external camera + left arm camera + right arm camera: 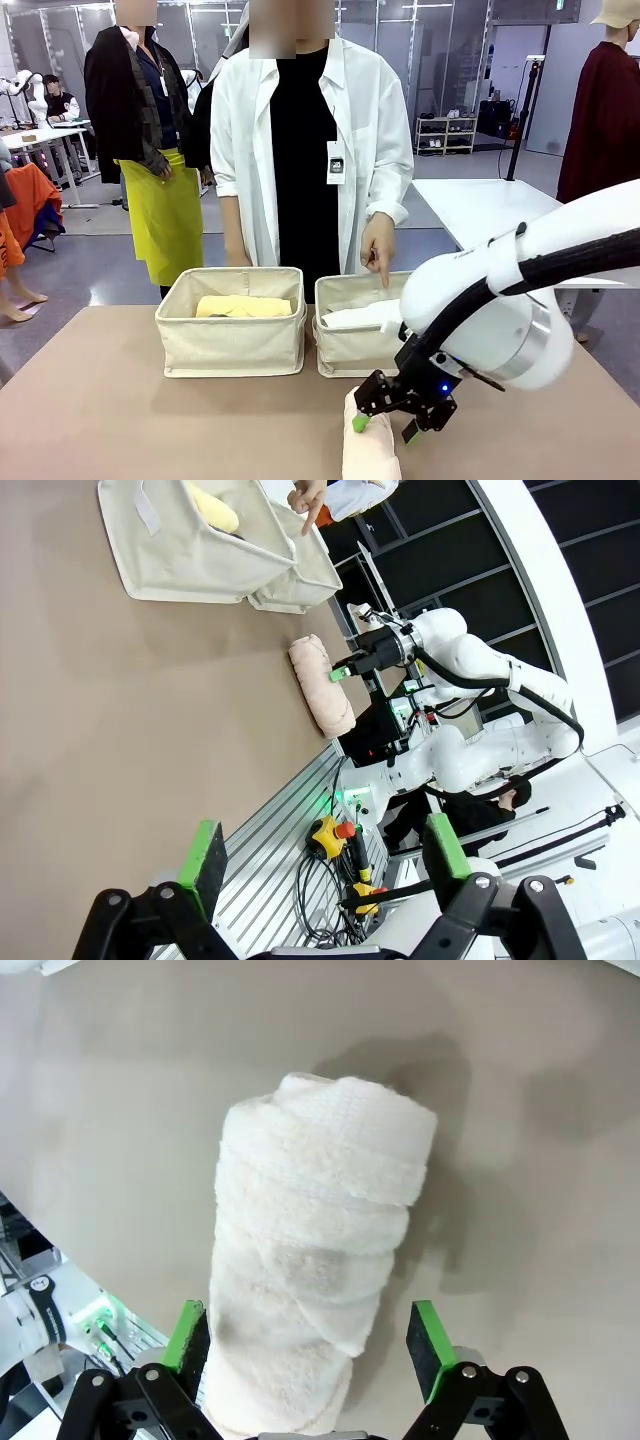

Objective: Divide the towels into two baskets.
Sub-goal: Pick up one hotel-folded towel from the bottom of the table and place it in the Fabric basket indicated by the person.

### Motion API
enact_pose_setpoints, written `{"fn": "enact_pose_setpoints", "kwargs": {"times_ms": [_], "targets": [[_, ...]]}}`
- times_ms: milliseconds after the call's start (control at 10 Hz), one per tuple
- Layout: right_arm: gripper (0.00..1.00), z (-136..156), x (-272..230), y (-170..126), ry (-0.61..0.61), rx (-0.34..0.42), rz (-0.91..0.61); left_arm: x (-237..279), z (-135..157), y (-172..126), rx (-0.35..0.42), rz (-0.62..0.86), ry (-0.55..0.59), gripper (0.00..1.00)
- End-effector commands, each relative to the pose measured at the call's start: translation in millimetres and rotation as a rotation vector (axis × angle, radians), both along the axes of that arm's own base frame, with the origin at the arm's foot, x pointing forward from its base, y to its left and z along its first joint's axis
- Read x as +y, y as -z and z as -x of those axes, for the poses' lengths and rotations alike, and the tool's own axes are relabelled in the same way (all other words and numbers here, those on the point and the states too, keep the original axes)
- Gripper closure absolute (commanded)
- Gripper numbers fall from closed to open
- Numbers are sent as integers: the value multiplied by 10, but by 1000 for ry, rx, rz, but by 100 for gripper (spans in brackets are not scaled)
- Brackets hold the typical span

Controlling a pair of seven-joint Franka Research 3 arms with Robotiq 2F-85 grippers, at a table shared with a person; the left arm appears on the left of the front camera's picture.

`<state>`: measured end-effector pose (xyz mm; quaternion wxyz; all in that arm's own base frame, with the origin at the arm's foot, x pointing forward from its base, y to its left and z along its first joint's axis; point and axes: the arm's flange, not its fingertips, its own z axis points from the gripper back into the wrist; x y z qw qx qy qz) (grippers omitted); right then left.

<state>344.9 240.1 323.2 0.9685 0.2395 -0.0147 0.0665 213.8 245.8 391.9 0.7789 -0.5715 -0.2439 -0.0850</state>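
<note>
Rolled towel [310, 1260]: pale pink terry. Towel [243, 306] in left basket [232, 340]: pale yellow. Both baskets: plain beige canvas. Table [150, 420]: matte brown-beige. Right end effector [385, 426]: black with green pads. Person's shirt [370, 130]: white over black.

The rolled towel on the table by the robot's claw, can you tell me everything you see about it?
The rolled towel is a pale pinkish-cream roll of fluffy terry cloth, wound in overlapping layers into a fat cylinder. It lies on its side on the brown table, near the robot's edge, in front of the right basket and apart from it. The right tool hangs over one end, open, a green pad on each side; the pads do not appear to press it.
</note>
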Motion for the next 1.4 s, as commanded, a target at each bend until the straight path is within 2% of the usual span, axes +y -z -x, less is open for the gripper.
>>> {"fn": "enact_pose_setpoints", "kwargs": {"times_ms": [0, 300, 600, 900, 1000, 1100, 1200, 1300], "targets": [[0, -21, 221, -6, 75, -21, 29, -33, 46, -32, 0, 5, -3, 0], [0, -26, 364, 20, 87, -25, 81, -33, 46, -32, 0, 5, -3, 0], [0, -86, 443, 53, 31, 8, 101, -33, 46, -32, 0, 5, -3, 0], [33, -91, 444, 43, 4, 18, 107, -33, 46, -32, 0, 5, -3, 0], [40, -102, 451, 32, -3, 18, 105, -33, 46, -32, 0, 5, -3, 0], [52, -114, 454, 14, -7, 17, 112, -33, 46, -32, 0, 5, -3, 0], [60, -127, 460, 3, -9, 16, 127, -33, 46, -32, 0, 5, -3, 0], [72, -141, 449, -11, -11, 17, 133, -33, 46, -32, 0, 5, -3, 0]]}}
